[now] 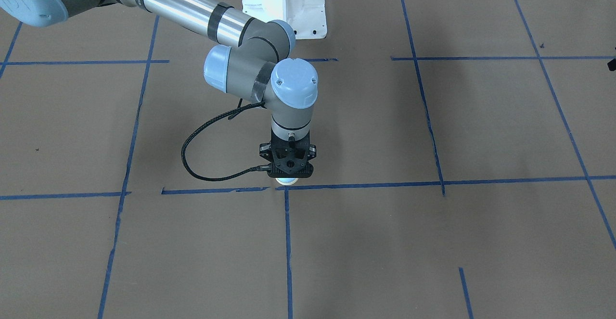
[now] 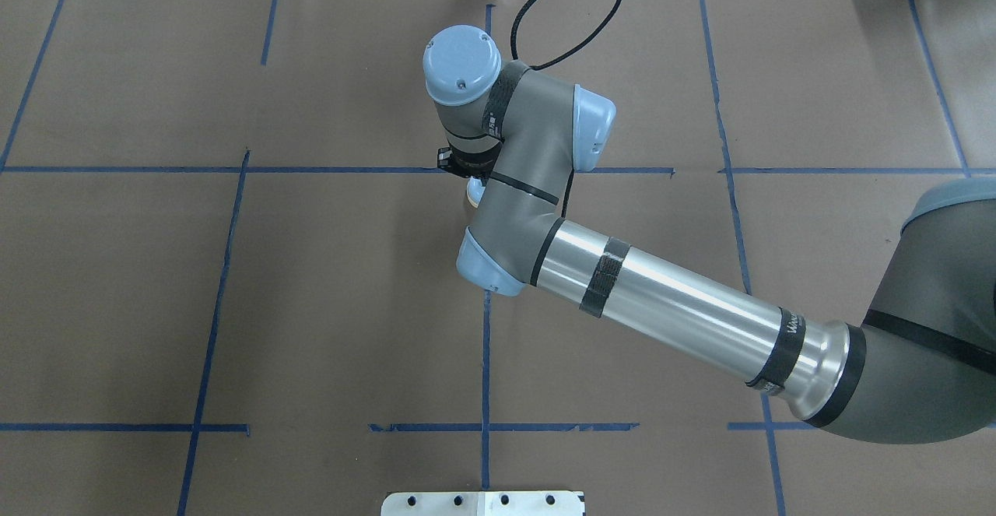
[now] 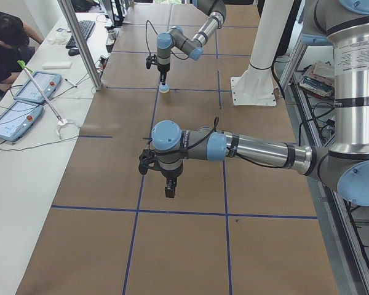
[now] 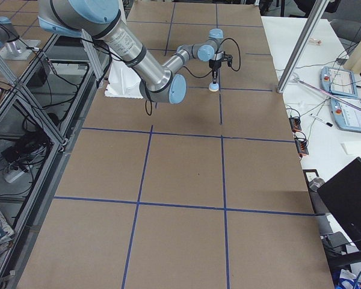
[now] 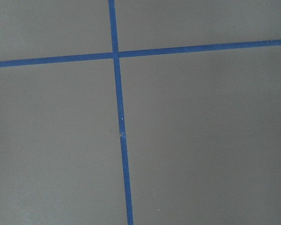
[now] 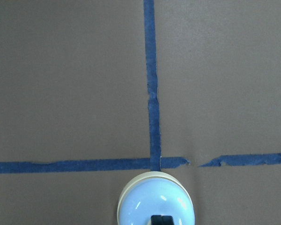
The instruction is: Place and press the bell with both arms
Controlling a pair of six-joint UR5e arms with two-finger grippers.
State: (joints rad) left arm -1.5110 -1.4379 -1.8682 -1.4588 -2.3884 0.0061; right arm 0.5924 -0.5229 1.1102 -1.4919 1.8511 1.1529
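The light-blue bell (image 6: 157, 201) with its cream rim stands on the brown table just below a blue tape crossing. It also shows under the gripper in the front-facing view (image 1: 287, 180) and the overhead view (image 2: 473, 191). My right gripper (image 6: 160, 219) points straight down, its black fingertips together on the bell's top, hiding the button. Its black body shows in the front-facing view (image 1: 287, 171). My left gripper (image 3: 170, 192) shows only in the exterior left view, hanging above bare table far from the bell (image 3: 164, 90). I cannot tell if it is open or shut.
Blue tape lines (image 5: 119, 117) grid the brown table. The white mounting pedestal (image 1: 284, 1) stands behind the bell. A side table with tablets (image 3: 37, 86), a metal post (image 3: 80, 43) and a person (image 3: 6, 43) runs along the far edge.
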